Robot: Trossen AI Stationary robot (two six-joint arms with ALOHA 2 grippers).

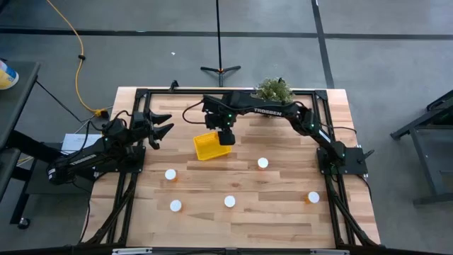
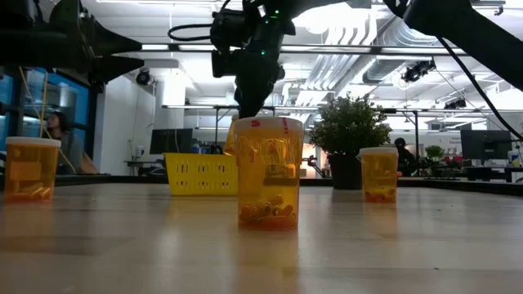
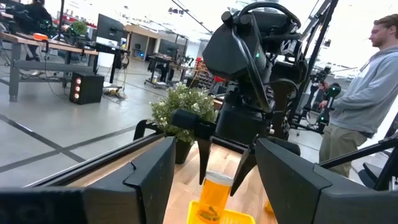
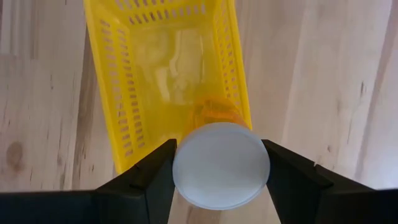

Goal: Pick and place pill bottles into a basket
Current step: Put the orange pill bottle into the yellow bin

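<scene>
My right gripper hangs over the yellow basket at the table's far middle, shut on a pill bottle with an orange body and a white cap. Several more pill bottles stand upright on the wood nearer the front, among them one at the left, one right of the basket and one at the right. My left gripper waits open at the table's left edge, with nothing between its fingers. My right gripper pinches the bottle's white cap between its two fingers, one on each side. The fingers come from above, pointing steeply down. The bottle hangs upright below them, its lower end at the basket's rim; whether it touches the basket's floor I cannot tell.
A green potted plant stands at the far edge, just right of the basket. A black frame borders the table's far and side edges. A person stands beyond the table. Bare wood lies between the standing bottles.
</scene>
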